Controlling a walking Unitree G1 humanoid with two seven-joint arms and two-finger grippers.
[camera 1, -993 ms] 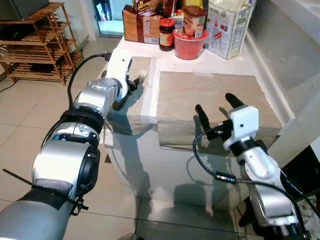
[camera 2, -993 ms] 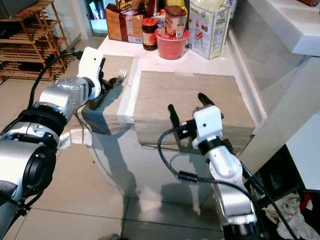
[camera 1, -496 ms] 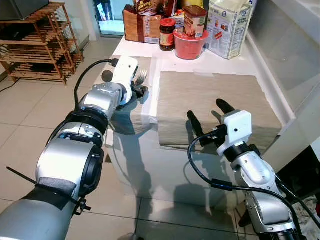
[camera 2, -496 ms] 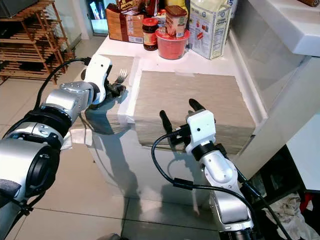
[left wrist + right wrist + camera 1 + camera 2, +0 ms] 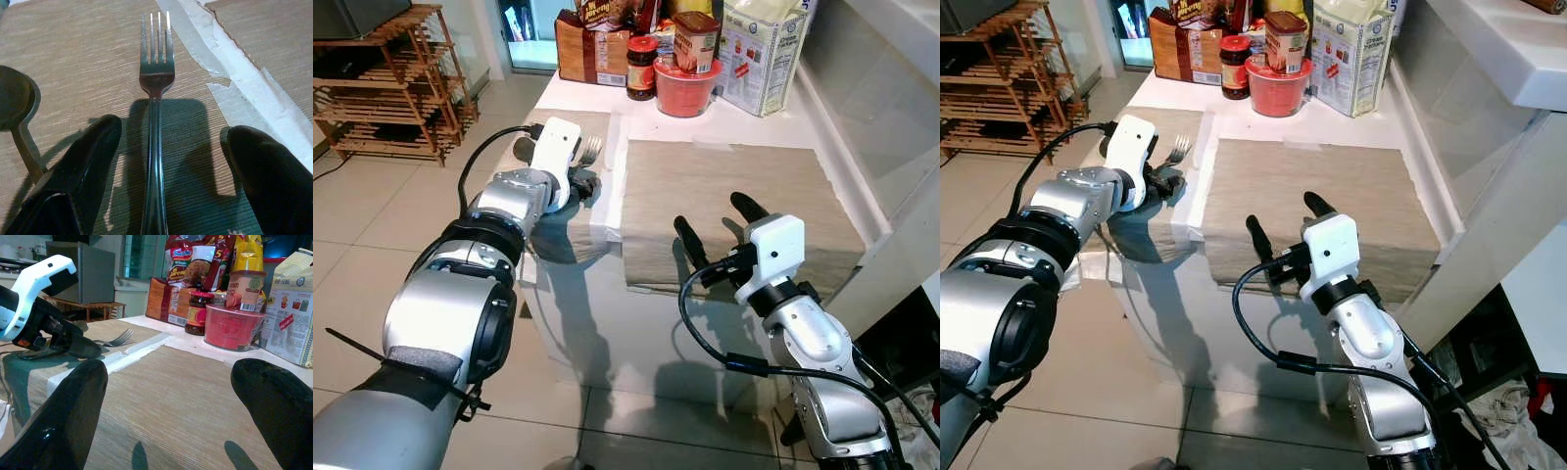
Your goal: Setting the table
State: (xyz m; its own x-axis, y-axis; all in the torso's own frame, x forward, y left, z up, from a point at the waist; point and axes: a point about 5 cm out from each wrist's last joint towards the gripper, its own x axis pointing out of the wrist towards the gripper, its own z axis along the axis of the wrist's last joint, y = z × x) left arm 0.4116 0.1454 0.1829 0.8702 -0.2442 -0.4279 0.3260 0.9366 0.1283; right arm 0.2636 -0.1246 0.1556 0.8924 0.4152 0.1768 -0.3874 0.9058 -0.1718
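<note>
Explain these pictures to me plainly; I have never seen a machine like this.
This is a walking humanoid robot setting a table. Two pictures come from its head, looking down; two come from cameras on its wrists. Each silver arm ends in a tool with two black fingers. The left tool is open, its fingers astride a fork lying on the left placemat, beside a spoon. The right tool hovers open over the near edge of the right placemat, holding nothing. Food packages and jars stand at the far end.
</note>
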